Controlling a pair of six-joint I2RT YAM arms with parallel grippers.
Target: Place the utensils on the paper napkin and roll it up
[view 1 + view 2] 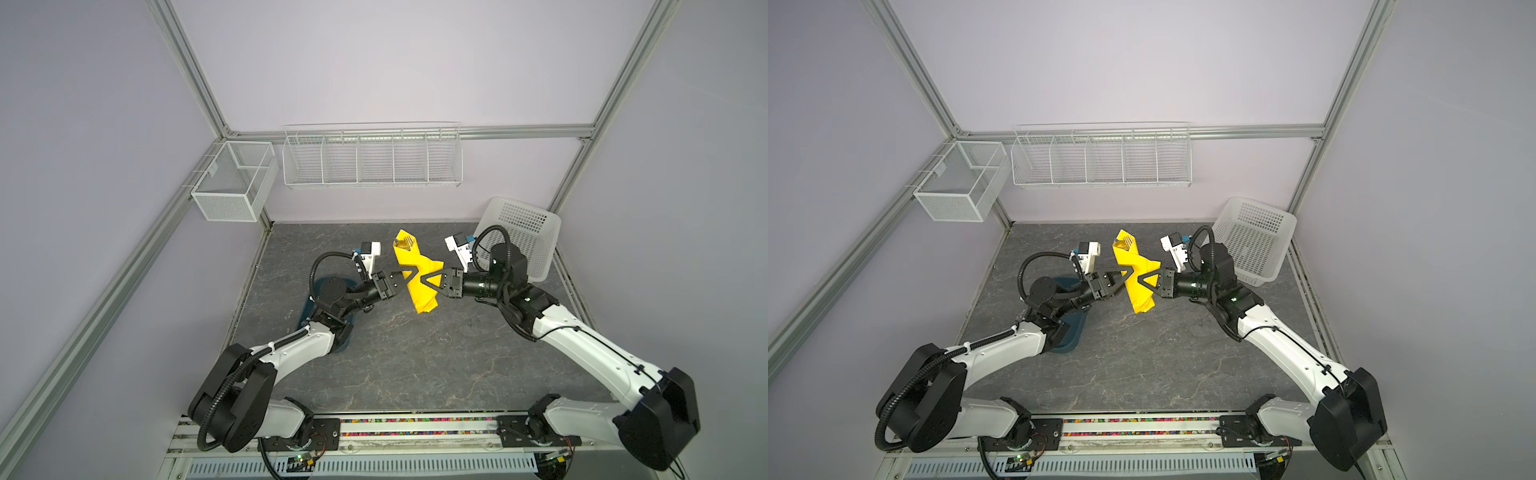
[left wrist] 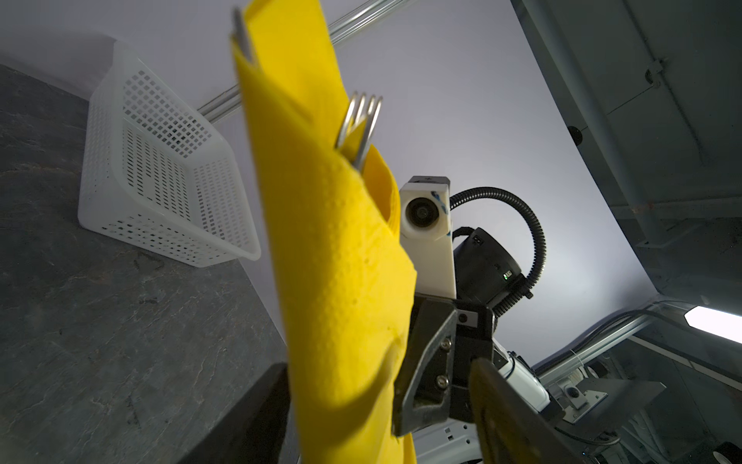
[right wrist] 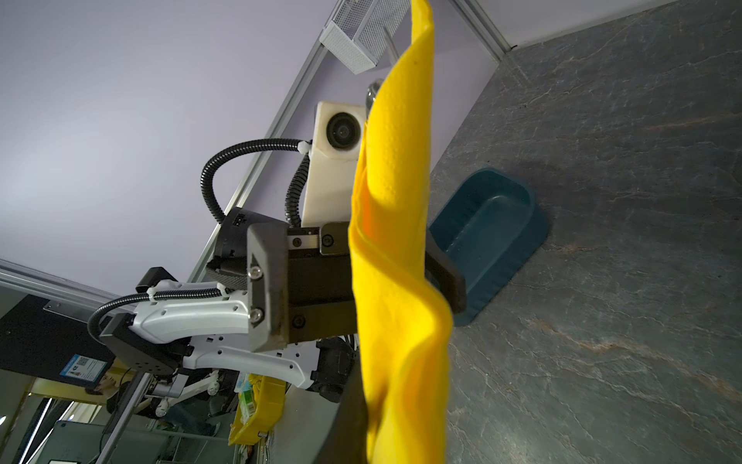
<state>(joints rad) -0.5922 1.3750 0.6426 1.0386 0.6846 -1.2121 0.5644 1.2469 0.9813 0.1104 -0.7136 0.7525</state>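
Observation:
The paper napkin (image 1: 415,270) (image 1: 1136,270) is a narrow yellow bundle held up tilted over the middle of the table. Fork tines (image 2: 361,124) (image 1: 406,240) stick out of its far end, and another of the utensils (image 2: 241,36) shows as a silver tip beside them. My right gripper (image 1: 422,279) (image 1: 1143,277) (image 3: 373,401) is shut on the bundle's middle. From the opposite side, my left gripper (image 1: 409,274) (image 1: 1128,274) (image 2: 379,373) stands open, its fingers straddling the bundle and the right gripper's tip. The rest of the utensils is hidden inside the napkin (image 2: 341,261) (image 3: 397,241).
A dark teal tray (image 1: 316,286) (image 1: 1073,328) (image 3: 490,233) lies under the left arm. A white perforated basket (image 1: 523,237) (image 1: 1254,241) (image 2: 160,168) leans at the back right corner. A wire rack (image 1: 372,158) and a mesh box (image 1: 232,183) hang on the walls.

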